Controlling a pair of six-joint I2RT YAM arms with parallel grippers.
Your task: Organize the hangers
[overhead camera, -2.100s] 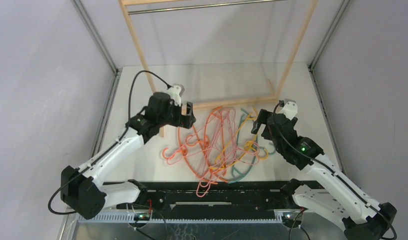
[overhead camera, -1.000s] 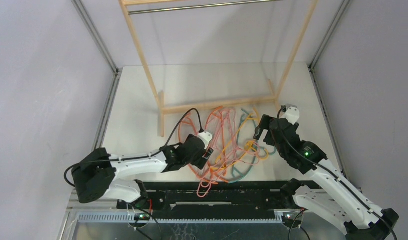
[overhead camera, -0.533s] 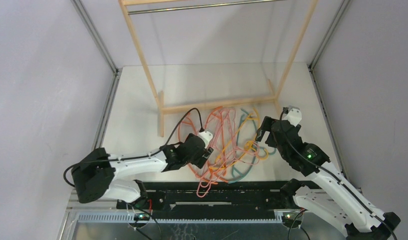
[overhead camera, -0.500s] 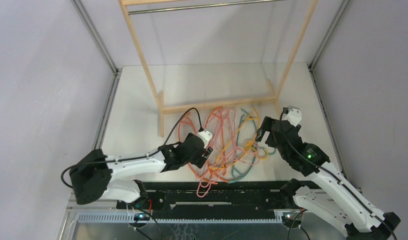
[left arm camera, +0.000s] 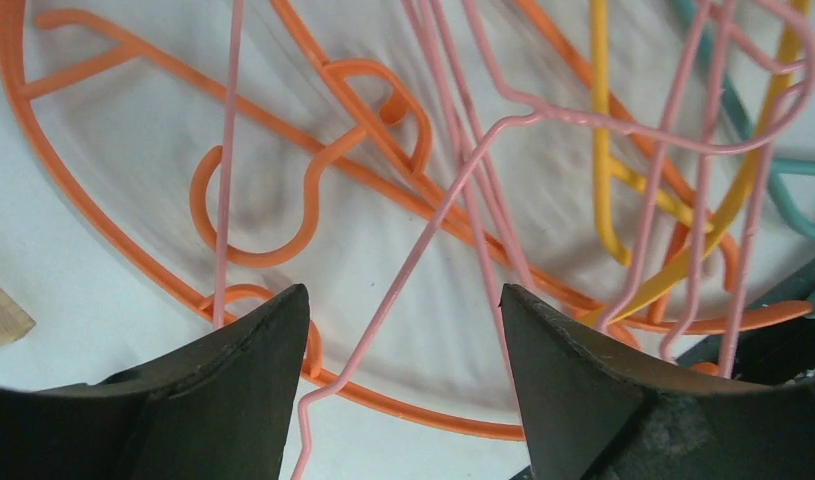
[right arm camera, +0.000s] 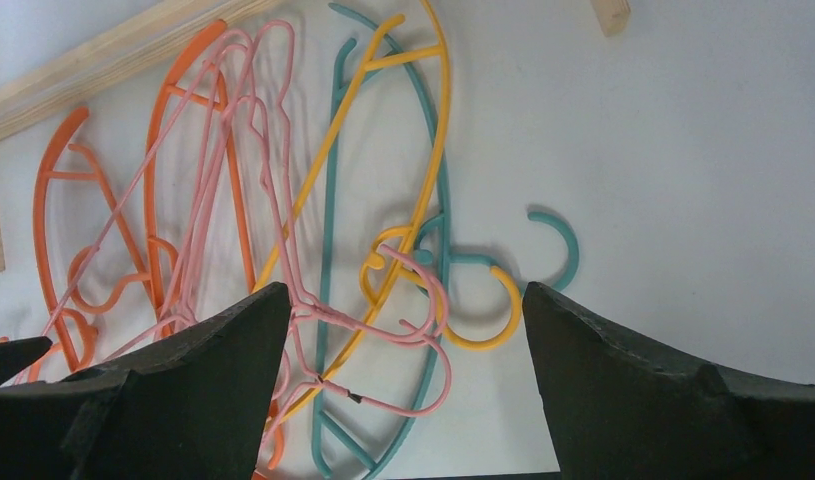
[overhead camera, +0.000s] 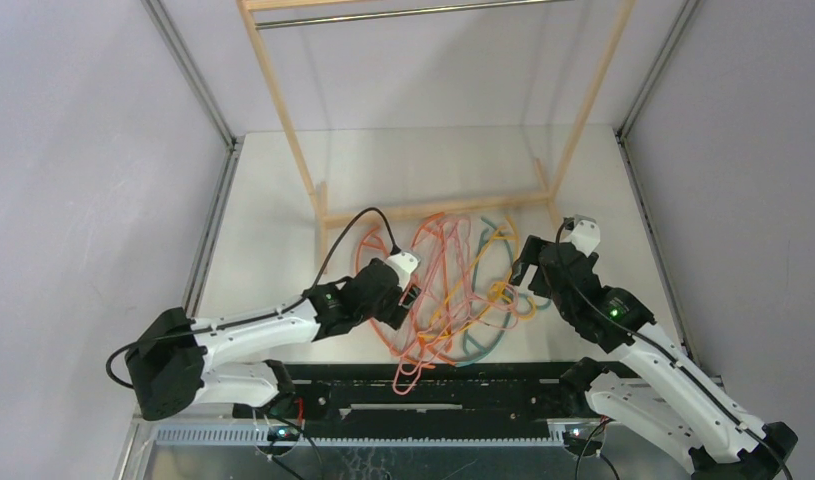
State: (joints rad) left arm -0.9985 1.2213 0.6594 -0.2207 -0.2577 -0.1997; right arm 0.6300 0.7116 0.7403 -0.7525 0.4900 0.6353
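Observation:
The hangers (overhead camera: pixel 448 285) lie in a tangled pile on the table in front of the rack: pale pink (overhead camera: pixel 446 262), orange (overhead camera: pixel 366 246), yellow-orange (overhead camera: pixel 503 292) and teal (overhead camera: pixel 480 346). My left gripper (overhead camera: pixel 407 300) is open low over the pile's left side. In the left wrist view (left arm camera: pixel 403 292) a pink wire (left arm camera: pixel 415 255) runs between the jaws above an orange hanger (left arm camera: pixel 313 185). My right gripper (overhead camera: pixel 521 272) is open over the pile's right side. In the right wrist view (right arm camera: pixel 405 292) pink hooks (right arm camera: pixel 435 318), a yellow hook (right arm camera: pixel 488 335) and a teal hook (right arm camera: pixel 568 245) lie below it.
The tall wooden-framed rack stands behind the pile, with its base bar (overhead camera: pixel 433 210) on the table and its metal rod (overhead camera: pixel 403 13) high at the back. Its base also shows in the right wrist view (right arm camera: pixel 103 55). Metal frame posts (overhead camera: pixel 188 70) border the table.
My left arm has come down from beside the rack's left foot to the pile's left side, then shifted slightly farther and left. My right arm has barely moved.

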